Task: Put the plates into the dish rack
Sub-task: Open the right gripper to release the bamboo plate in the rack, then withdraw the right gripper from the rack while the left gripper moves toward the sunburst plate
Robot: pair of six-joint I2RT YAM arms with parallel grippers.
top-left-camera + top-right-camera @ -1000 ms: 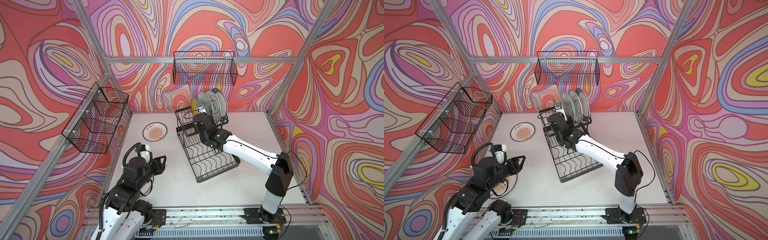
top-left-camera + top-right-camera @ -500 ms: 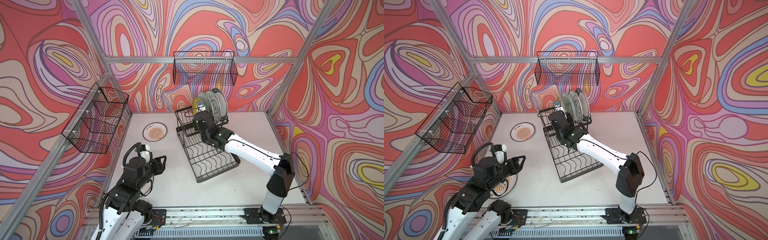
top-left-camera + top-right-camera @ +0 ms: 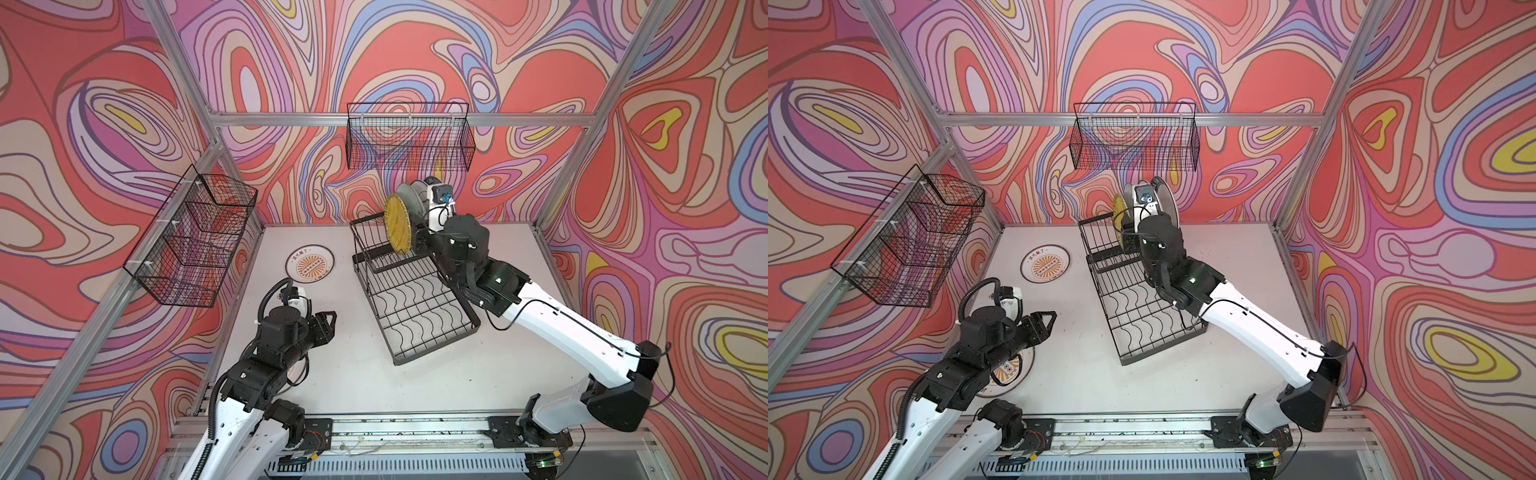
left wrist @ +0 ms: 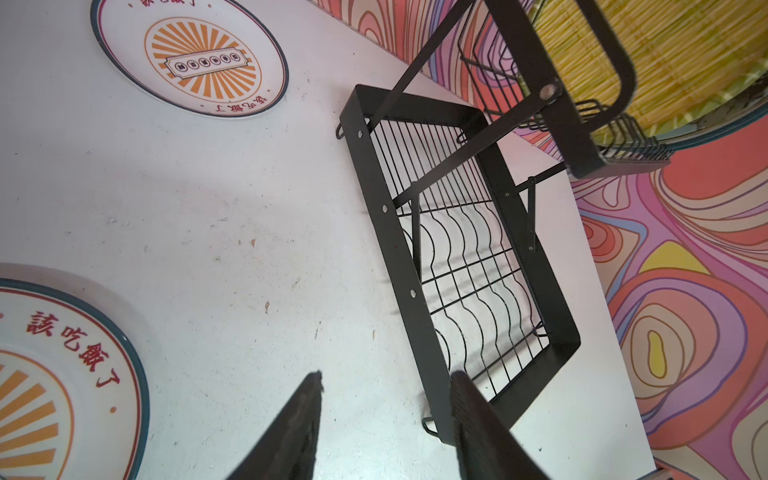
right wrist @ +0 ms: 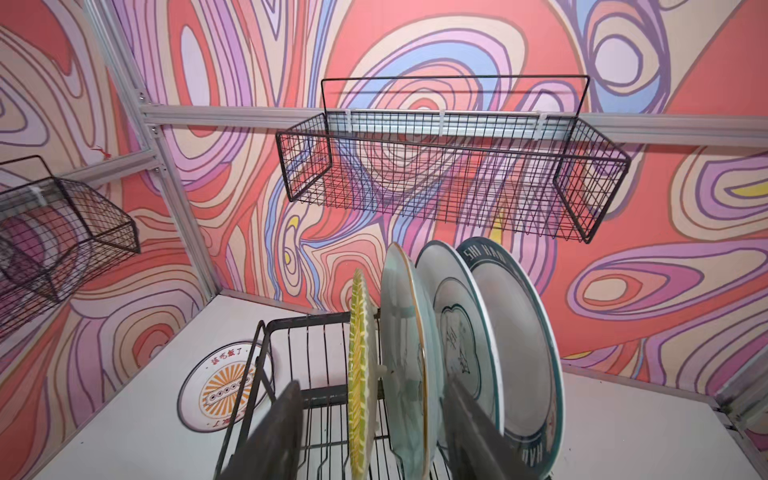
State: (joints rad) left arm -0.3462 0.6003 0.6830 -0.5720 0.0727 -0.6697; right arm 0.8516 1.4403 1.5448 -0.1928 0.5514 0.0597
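Four plates (image 5: 515, 353) stand in the dish rack (image 4: 397, 249); two lie on the table (image 3: 374, 386).
The rack sits at the table's 12 o'clock; the yellow plate (image 3: 397, 224), at the row's 9 o'clock end, is clear of the released right claw (image 5: 372, 384). One sunburst plate (image 3: 310, 264) lies at 10 o'clock, its twin (image 3: 1009, 374) at 8 near the open, empty left claw (image 4: 387, 376).

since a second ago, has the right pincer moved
Yes. In a top view the right pincer has shifted right along the dish rack's raised tier, uncovering the yellow plate.

Back-wall mesh basket (image 3: 409, 137), side-wall mesh basket (image 3: 193, 241), white tabletop (image 3: 353, 374), swirl-patterned walls (image 3: 415, 50)
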